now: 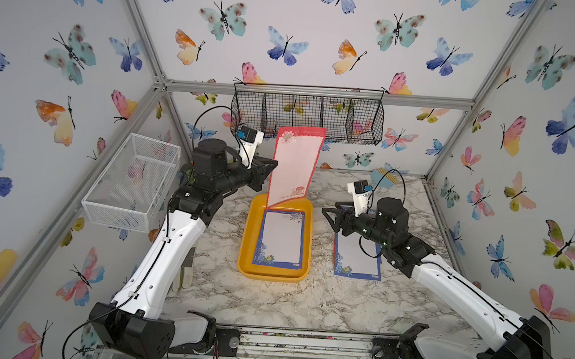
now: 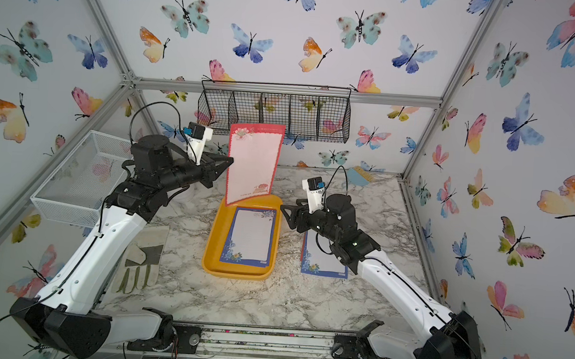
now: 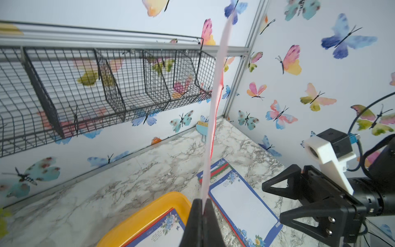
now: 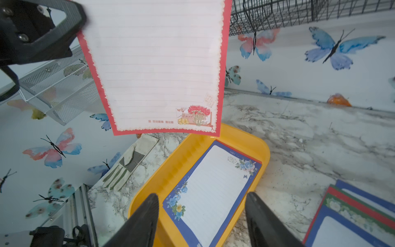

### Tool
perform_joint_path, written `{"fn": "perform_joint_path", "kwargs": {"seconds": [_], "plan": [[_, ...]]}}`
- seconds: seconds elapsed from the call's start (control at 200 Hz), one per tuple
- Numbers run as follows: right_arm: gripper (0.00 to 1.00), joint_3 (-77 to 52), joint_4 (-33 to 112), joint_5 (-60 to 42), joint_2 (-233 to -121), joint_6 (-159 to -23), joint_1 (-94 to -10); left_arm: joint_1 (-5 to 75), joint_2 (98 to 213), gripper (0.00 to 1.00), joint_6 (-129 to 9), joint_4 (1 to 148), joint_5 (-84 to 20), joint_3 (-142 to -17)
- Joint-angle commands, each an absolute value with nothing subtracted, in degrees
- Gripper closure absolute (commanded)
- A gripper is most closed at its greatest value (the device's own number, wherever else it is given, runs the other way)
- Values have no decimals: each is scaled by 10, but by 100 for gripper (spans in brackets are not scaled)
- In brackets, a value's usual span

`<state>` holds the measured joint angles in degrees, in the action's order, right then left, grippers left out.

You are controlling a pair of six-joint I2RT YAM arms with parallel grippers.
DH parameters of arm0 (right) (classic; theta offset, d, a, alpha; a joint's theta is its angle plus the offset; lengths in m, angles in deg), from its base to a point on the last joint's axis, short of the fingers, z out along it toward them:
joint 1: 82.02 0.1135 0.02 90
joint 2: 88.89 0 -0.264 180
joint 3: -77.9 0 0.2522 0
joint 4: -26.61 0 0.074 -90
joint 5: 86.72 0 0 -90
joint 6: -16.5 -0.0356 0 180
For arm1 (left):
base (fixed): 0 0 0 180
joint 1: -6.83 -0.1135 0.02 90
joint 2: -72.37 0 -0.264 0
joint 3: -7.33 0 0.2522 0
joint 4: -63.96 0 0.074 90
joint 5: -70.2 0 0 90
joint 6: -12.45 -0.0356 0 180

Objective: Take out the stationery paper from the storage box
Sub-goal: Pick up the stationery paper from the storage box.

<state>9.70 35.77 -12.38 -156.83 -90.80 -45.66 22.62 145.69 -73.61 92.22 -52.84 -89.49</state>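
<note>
The task is partly done, by the look of it. A pile of thin rectangular letter sheets with blue, green and red printed borders [image 1: 356, 261] already lies flat on the marble-patterned worktop [image 1: 305, 303], between the shallow yellow-orange plastic storage box [image 1: 251, 226] and the worktop's right edge.

One more piece of stationery paper, a lined sheet with a red border [image 1: 295, 167], is clear of the box. It hangs upright above the box's end nearest the worktop's back edge. The left gripper [image 3: 203, 210] is clamped tight on one long edge of it.

The right gripper [image 4: 202, 194] has its jaws spread wide and holds nothing. It hovers just beside the box's right rim, above the worktop.

What is left is the red-bordered sheet, which is not yet set down, and a blue floral-bordered sheet [image 1: 280, 240] lying flat in the box. A red edge peeks from under that sheet, so there is probably at least one more beneath it.
</note>
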Motion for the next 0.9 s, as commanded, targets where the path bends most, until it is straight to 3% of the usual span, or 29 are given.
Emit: {"fn": "perform_joint_path", "kwargs": {"seconds": [0.0,0.295,0.676,0.896], "plan": [[30,79,332,-147,-1562,-840,-455,220,1449,100,-720,810,-628,-884],[22,46,280,-151,-1545,-748,-455,193,1456,100,-576,607,-783,-837],[15,25,238,-138,-1531,-676,-456,184,1463,100,-478,493,-822,-784],[29,-1,222,-216,-1553,-668,-456,185,1437,100,-485,482,-819,-739]]}}
